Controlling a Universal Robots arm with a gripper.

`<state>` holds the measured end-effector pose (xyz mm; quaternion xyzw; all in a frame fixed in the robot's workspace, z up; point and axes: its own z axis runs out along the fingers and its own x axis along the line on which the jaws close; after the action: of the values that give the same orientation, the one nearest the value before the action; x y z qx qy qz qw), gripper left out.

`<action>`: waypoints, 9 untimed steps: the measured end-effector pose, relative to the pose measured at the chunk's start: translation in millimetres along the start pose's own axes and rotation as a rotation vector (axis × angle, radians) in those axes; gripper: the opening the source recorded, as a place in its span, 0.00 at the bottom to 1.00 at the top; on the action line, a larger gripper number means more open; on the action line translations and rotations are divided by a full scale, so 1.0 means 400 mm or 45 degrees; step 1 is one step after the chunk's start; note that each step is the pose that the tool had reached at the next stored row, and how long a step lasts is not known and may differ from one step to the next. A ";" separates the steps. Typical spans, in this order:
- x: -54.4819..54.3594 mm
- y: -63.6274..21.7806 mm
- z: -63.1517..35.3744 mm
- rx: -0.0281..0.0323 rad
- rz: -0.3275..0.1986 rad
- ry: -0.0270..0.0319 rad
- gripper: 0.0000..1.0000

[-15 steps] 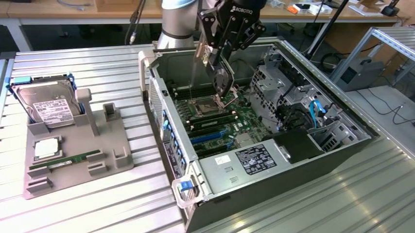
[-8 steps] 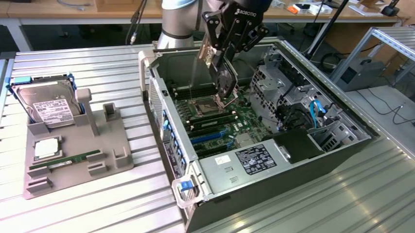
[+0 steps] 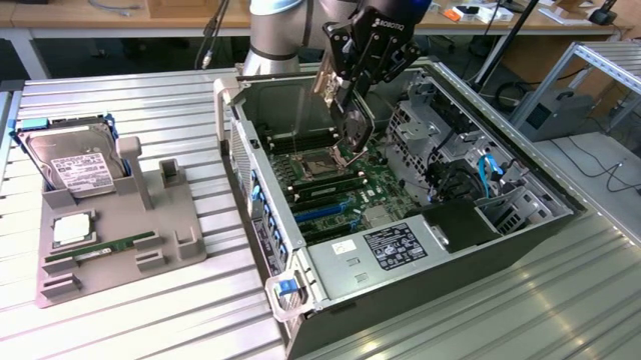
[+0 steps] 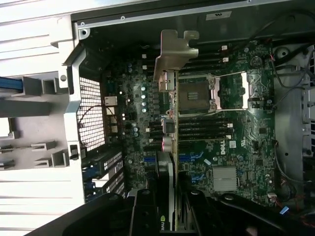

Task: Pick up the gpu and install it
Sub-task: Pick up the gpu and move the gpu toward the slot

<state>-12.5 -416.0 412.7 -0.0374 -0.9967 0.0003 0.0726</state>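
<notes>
**Gripper holds the gpu over the open computer case**

We see the gripper (image 3: 344,81) clamped on the gpu (image 3: 353,124). The card hangs on edge, tilted, fan end lowest, above the motherboard (image 3: 346,187) near the processor socket (image 3: 318,161). The computer case (image 3: 401,259) lies mid-tabletop. A grey tray (image 3: 120,225) with a hard drive (image 3: 75,161) sits by the tabletop's edge at the exterior view's left.

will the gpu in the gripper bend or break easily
Probably stiff: the gpu hangs straight, unsagging, from the gripper. Likely fairly sturdy, a board with a fan cooler. Its metal bracket end may weigh it unevenly.
</notes>
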 end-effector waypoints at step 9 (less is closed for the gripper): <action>-0.027 0.002 0.004 -0.0030 0.000 -0.0415 0.27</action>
<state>-2.1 -416.1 409.6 -0.0374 -0.9977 -0.0003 0.0563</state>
